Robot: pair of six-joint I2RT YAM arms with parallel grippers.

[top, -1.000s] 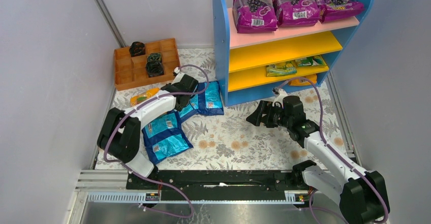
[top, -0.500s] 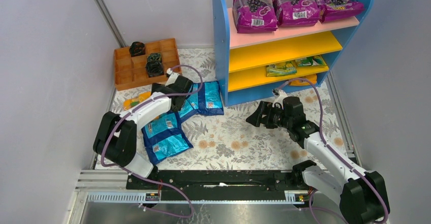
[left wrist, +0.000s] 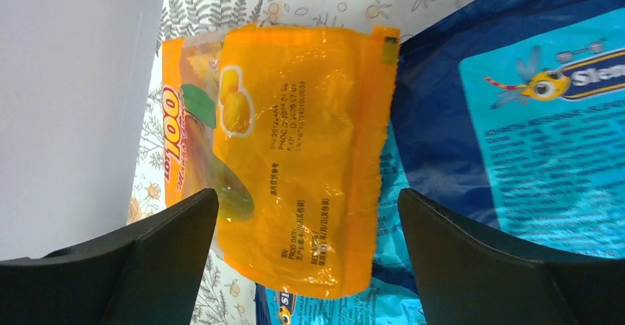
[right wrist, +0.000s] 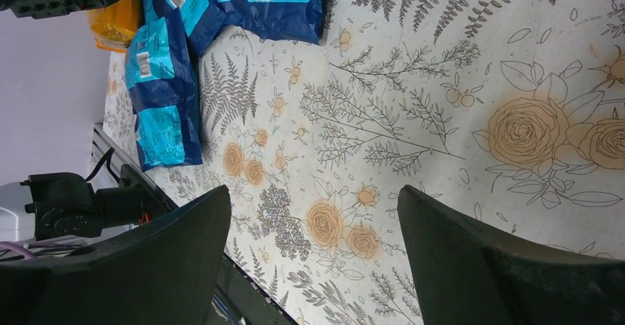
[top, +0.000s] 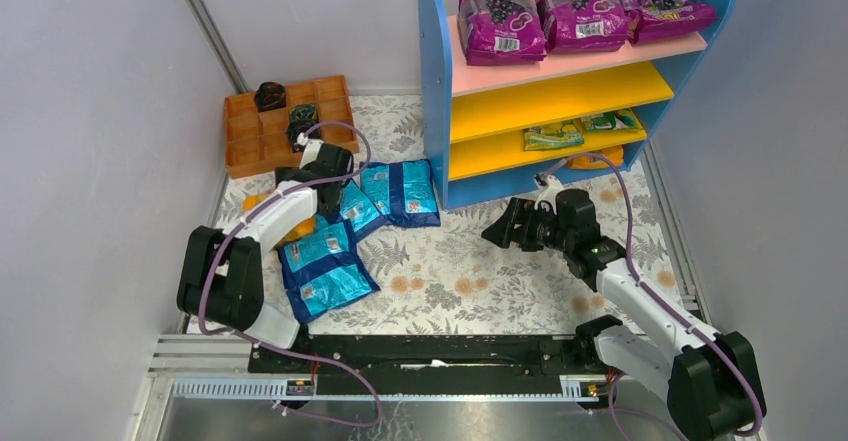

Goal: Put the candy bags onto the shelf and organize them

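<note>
- A pick is being set up on the glossy orange fruit-print candy pouch (left wrist: 302, 155). It is lying flat near the left edge of the floral-covered table (top: 480, 281), partly on a second orange pouch (left wrist: 184, 148) and touching a shiny blue pouch (left wrist: 516, 119).
- The left gripper (left wrist: 309, 236) is being held wide open directly above it, with nothing gripped.
- The right gripper (right wrist: 313, 251) is likewise being held spread and empty over bare cloth, near the three-tier blue-sided shelf (top: 435, 81).
- Two green-yellow pouches (top: 553, 137) are already lying on the lower yellow board.
- Next, a descent and a closing across the top pouch are probably being called for, without the one beneath being caught.
</note>
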